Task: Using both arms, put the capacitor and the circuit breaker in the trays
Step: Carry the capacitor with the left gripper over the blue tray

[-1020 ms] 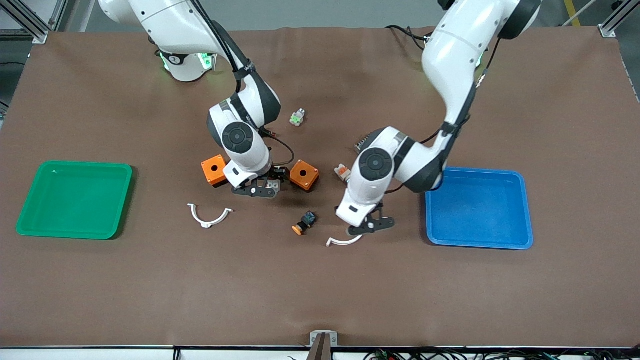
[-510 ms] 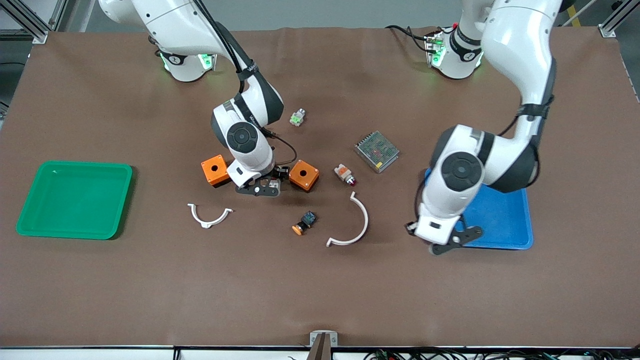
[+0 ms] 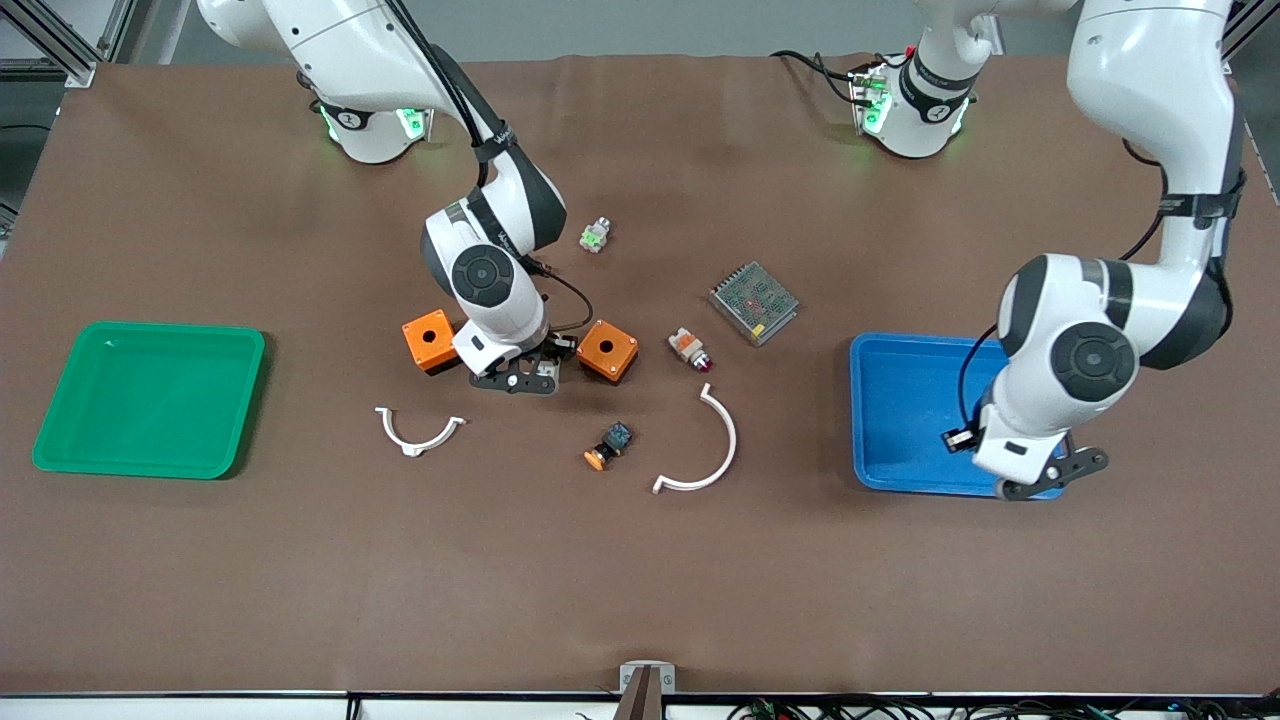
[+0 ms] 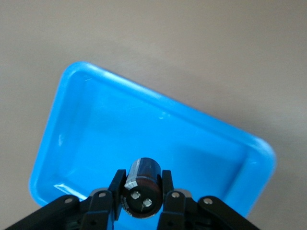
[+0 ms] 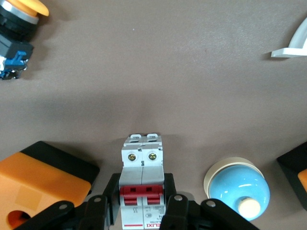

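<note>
The left gripper (image 4: 142,197) clamped the capacitor (image 4: 142,186) above the blue tray (image 3: 905,420), near the tray's middle. The right gripper (image 5: 142,203) was closed on the circuit breaker (image 5: 142,187), which sat on the table (image 3: 640,580) between 2 orange boxes (image 3: 609,350), a blue-domed button (image 5: 238,186) beside it.

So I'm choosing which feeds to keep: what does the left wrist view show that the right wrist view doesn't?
Only the left wrist view shows the capacitor clamped in the left gripper over the blue tray. Only the right wrist view shows the circuit breaker between the right gripper fingers, plus an orange box, a blue dome and an orange-capped switch. Both show the brown table.
</note>
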`<state>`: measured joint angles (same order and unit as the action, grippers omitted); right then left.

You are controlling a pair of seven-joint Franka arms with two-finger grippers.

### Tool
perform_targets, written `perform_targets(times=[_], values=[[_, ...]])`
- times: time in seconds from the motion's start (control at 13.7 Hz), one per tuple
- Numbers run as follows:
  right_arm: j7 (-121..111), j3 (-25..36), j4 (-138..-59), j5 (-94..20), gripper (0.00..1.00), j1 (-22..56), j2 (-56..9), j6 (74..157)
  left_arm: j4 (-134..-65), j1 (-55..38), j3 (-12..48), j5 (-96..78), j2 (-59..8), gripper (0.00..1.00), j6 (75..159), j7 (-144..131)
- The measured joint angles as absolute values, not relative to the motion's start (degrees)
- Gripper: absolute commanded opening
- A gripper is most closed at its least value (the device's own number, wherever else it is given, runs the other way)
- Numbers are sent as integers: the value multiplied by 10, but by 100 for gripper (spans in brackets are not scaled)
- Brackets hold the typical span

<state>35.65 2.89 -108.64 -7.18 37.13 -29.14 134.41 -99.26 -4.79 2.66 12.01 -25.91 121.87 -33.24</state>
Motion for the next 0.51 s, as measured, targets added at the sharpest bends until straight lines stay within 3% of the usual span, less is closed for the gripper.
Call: perform_targets(times=[0.29,0.51], values=[[357,33,-1082,-72,10,370,-291,1337,-1073,-13,27,120,-254,2,1304,-325],[357,39,-1039,-72,10,359,-282,1252,-1113,-6,27,120,-265,5,1344,-325]])
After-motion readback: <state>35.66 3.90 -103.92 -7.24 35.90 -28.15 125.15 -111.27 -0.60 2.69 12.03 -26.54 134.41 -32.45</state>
